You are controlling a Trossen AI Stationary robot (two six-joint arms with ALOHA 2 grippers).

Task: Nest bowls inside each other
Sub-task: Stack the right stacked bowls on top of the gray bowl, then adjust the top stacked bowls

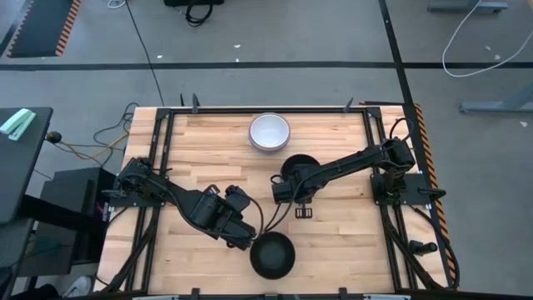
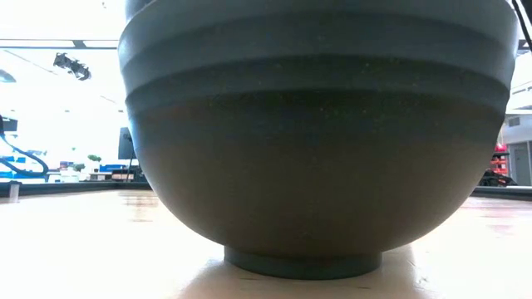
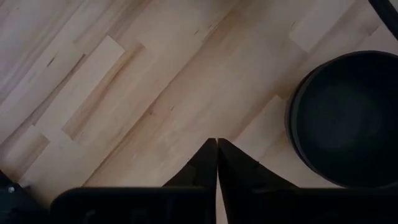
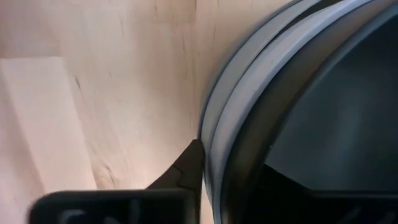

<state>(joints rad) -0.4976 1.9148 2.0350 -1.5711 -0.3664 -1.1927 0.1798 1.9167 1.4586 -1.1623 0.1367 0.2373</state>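
A stack of nested bowls (image 1: 301, 169) stands at the table's middle; the right wrist view shows pale grey and dark rims (image 4: 219, 134), one inside the other. My right gripper (image 1: 287, 193) hangs at that stack's near-left rim, pointing down. A white bowl (image 1: 269, 132) rests near the far edge. A black bowl (image 1: 272, 255) stands on its foot ring (image 2: 303, 262) at the near edge and fills the low view. Just left of it, above the wood, my left gripper (image 3: 216, 148) is shut and holds nothing.
The wooden tabletop (image 1: 208, 142) lies bare at the far left and at the near right. Black frame rails (image 1: 162, 125) run along the table's left and right sides, and a small dark part (image 1: 303, 213) is attached to my right gripper.
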